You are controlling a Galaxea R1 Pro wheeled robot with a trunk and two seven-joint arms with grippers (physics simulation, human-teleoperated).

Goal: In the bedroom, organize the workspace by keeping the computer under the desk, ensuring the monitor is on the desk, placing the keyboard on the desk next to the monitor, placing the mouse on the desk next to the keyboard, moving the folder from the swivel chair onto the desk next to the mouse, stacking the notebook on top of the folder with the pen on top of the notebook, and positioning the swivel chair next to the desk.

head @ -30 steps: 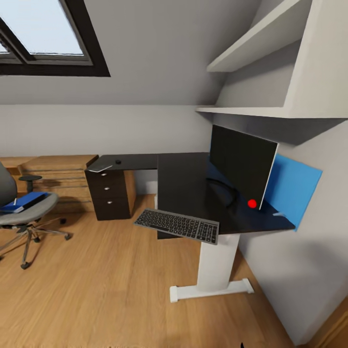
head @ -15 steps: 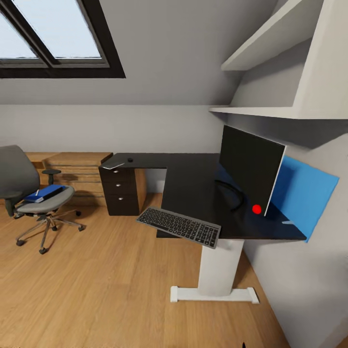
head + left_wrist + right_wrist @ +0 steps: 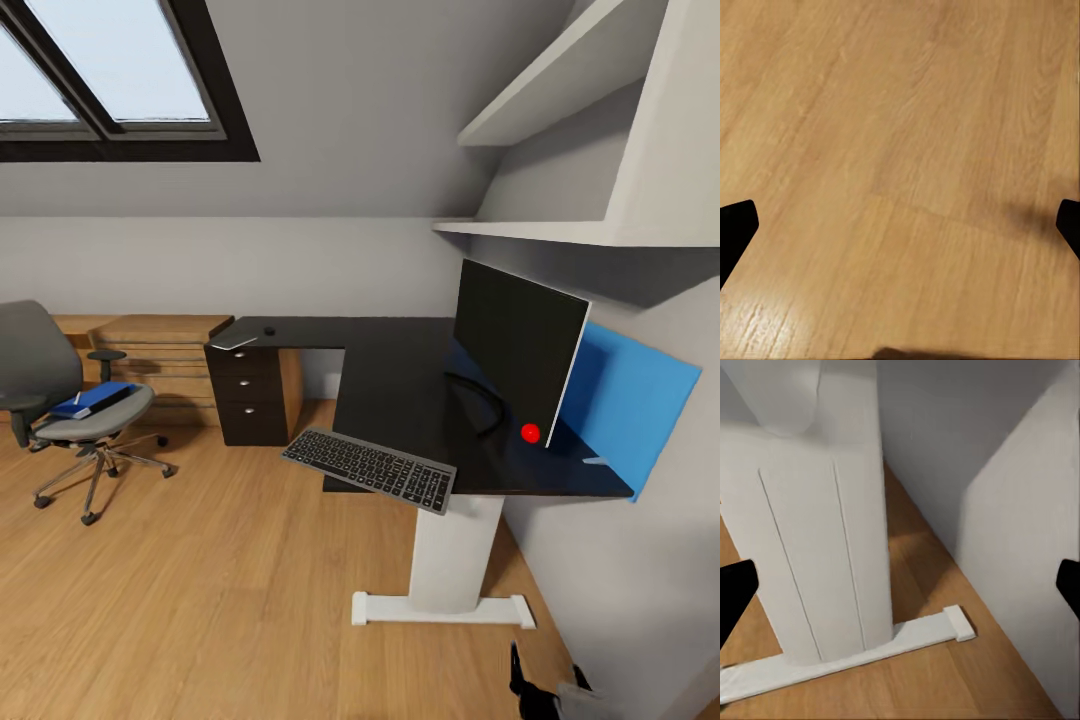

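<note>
Both the left gripper (image 3: 900, 232) and right gripper (image 3: 900, 592) spread, empty; the slim silver-grey keyboard (image 3: 367, 467), overhanging the glossy black bench (image 3: 400, 380) above the right gripper, may be knocked off

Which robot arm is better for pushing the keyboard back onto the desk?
Probably the right: the right gripper shows on the same side as the keyboard overhanging the desk edge.

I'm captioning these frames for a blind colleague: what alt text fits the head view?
A black L-shaped desk against a grey wall holds a black monitor, with a keyboard overhanging its front edge. At the left, on the wood floor, a grey swivel chair carries a blue folder; a skylight sits above.
</note>
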